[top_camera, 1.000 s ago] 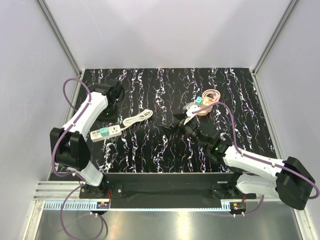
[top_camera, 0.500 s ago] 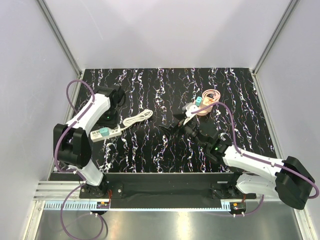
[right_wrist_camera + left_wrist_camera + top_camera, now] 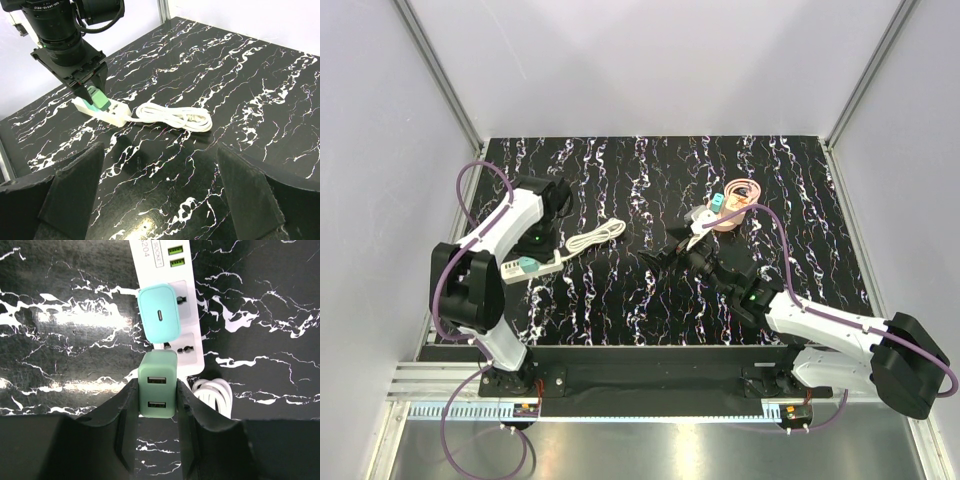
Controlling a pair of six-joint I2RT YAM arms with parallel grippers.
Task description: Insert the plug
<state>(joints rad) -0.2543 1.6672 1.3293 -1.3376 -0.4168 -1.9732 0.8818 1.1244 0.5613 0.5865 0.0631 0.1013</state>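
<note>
The teal plug [image 3: 159, 314] sits on the white power strip [image 3: 192, 337], over one of its sockets. The left tool [image 3: 157, 401] holds a green cube [image 3: 157, 374] with two ports tightly between its fingers, just beside the plug, over the strip's cord end. Whether the cube's pins are in, I cannot tell. The right tool [image 3: 160, 195] stands wide and holds nothing, above the bench [image 3: 280, 90].

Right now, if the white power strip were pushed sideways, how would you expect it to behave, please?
It probably slides easily: the power strip looks unfastened on a glossy table. Long and flat, it seems unlikely to tip. Its coiled cord looks floppy, so little anchoring.
</note>
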